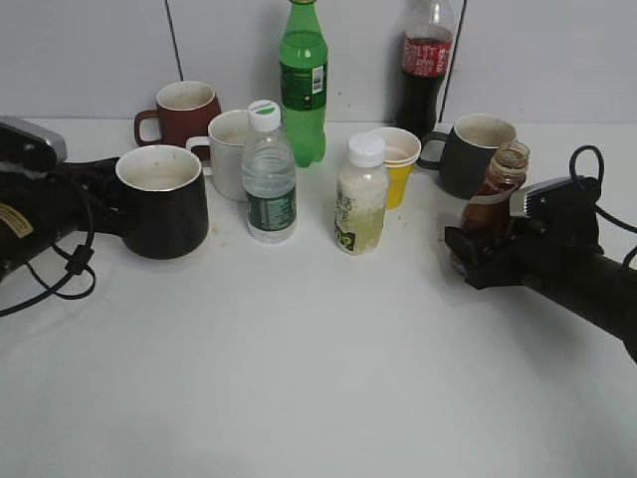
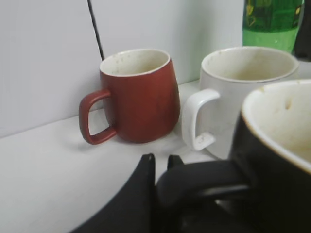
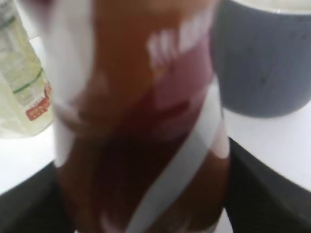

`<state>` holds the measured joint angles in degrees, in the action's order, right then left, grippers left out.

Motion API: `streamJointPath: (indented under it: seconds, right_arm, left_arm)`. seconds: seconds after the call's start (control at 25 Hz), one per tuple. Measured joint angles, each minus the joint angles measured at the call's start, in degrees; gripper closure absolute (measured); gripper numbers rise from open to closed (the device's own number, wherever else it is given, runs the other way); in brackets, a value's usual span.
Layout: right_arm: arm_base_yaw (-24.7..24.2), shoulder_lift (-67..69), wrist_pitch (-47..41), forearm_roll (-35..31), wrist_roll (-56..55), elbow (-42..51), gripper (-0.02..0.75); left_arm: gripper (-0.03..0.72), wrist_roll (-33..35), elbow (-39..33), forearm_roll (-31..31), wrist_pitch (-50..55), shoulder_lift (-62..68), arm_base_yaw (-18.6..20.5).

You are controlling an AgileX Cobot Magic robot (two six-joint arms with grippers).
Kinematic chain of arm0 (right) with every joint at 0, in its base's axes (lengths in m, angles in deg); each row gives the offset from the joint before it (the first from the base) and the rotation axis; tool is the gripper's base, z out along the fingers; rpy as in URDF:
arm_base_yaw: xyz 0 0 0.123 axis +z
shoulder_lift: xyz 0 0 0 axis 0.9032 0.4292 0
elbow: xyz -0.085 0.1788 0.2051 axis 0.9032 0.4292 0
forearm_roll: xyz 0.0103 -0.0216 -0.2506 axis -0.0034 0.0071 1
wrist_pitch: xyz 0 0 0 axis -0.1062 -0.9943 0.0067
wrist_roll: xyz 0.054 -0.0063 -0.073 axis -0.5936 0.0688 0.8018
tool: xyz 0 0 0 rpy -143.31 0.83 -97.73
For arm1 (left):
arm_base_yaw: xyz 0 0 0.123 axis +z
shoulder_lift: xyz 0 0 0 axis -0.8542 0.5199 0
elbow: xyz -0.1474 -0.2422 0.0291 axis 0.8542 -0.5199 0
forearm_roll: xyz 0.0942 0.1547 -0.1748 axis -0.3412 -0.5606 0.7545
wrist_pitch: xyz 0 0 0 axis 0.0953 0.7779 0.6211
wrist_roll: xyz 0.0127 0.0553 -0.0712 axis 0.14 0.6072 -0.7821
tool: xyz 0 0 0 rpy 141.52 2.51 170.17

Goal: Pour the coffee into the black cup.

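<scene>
black cup [image 1: 164, 212]: glossy black outside, pale speckled inside
coffee bottle [image 1: 495, 191]: brown, white swirl stripes
red mug [image 1: 181, 117]: dark red, pale inside
white mug [image 1: 228, 151]: white, stained cream inside
grey mug [image 1: 474, 151]: matte dark grey
soda bottle [image 1: 303, 80]: green
cola bottle [image 1: 423, 75]: dark, red label
paper cup [image 1: 400, 164]: yellow and white
tabletop [image 1: 299, 368]: white

A dark red mug [image 1: 179, 112] stands at 10 o'clock, beside a white mug [image 1: 227, 151]. A green bottle [image 1: 303, 82] and a cola bottle [image 1: 426, 62] stand at 12 o'clock.
</scene>
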<state>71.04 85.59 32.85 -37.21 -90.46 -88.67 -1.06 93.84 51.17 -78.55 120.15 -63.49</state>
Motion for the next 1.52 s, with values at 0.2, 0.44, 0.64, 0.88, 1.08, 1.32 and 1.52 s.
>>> streamJointPath:
  seconds: [0.2, 0.44, 0.64, 0.88, 1.08, 1.32, 1.52]
  right_arm:
    - [0.0, 1.22, -0.04, 0.33, -0.06, -1.5, 0.232]
    - [0.0, 0.59, -0.6, 1.69, 0.28, -1.55, 0.232]
    - [0.44, -6.98, -2.33, 9.28, 1.23, -1.49, 0.233]
    - [7.54, -15.17, -4.56, 8.39, 11.04, -1.49, 0.233]
    - [12.56, -17.09, -6.31, 7.69, 20.77, -2.26, 0.233]
    - [17.38, -17.14, -9.38, 2.79, 36.03, -3.02, 0.233]
    - [19.32, -17.14, -9.44, -1.0, 45.89, -3.19, 0.233]
  left_arm:
    - [0.643, 0.0, -3.71, 0.0, -0.05, -2.56, -2.61]
    - [0.644, 0.0, -5.06, -2.49, 0.0, -3.02, -9.44]
    - [0.644, 0.0, -5.06, -2.61, 0.0, -3.16, -14.79]
    - [0.644, 0.0, -5.06, -2.56, 0.0, -3.16, -20.21]
    - [0.644, 0.0, -5.06, -2.56, 0.0, -3.16, -22.07]
    - [0.644, 0.0, -5.06, -2.46, 0.0, -3.19, -23.27]
    - [0.645, 0.0, -4.63, -2.52, 0.0, -3.19, -24.51]
